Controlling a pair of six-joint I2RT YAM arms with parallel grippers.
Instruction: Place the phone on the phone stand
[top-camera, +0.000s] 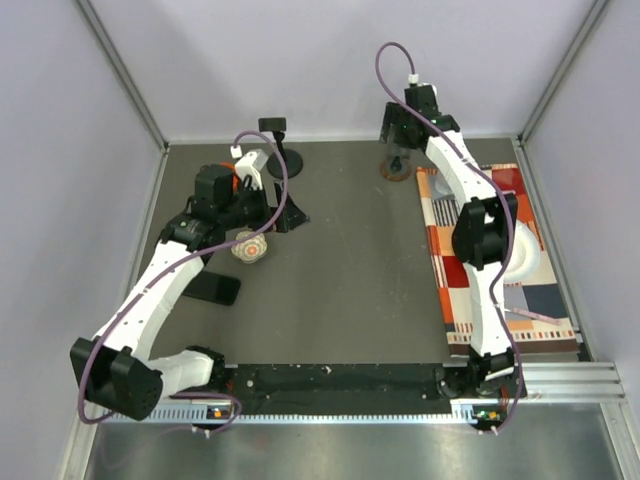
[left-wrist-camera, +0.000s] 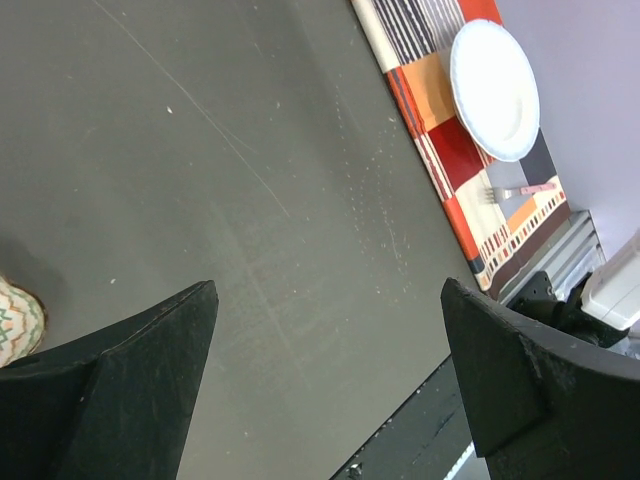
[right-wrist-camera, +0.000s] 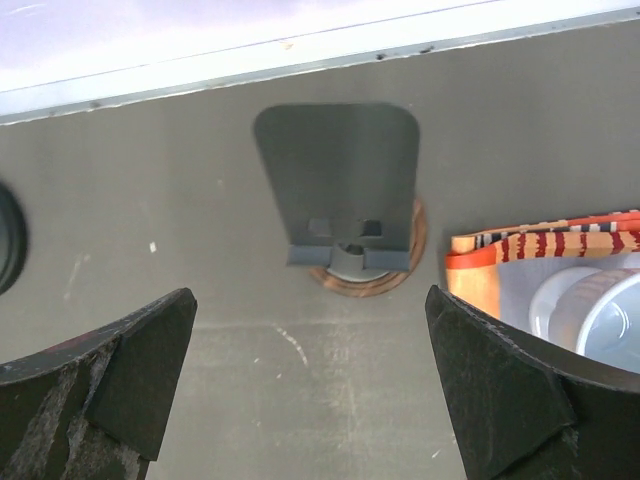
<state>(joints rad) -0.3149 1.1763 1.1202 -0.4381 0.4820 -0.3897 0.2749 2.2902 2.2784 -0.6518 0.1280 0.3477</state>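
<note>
The phone (top-camera: 214, 290), a glossy black slab, lies flat on the dark desk toward the near left. The phone stand (top-camera: 272, 125) stands upright at the far edge, right of centre: round brown base, grey plate with two lips at its foot. The two are well apart.

The top view looks down from above the near edge over the whole desk (top-camera: 350, 270), the patterned mat (top-camera: 447, 262) at its right. The left wrist view looks past its claw (left-wrist-camera: 328, 290) across bare desk to the mat, well apart. The right wrist view, low and near, faces the grey stand (right-wrist-camera: 340, 190) just beside the mat's corner. All three share the mat.
</note>
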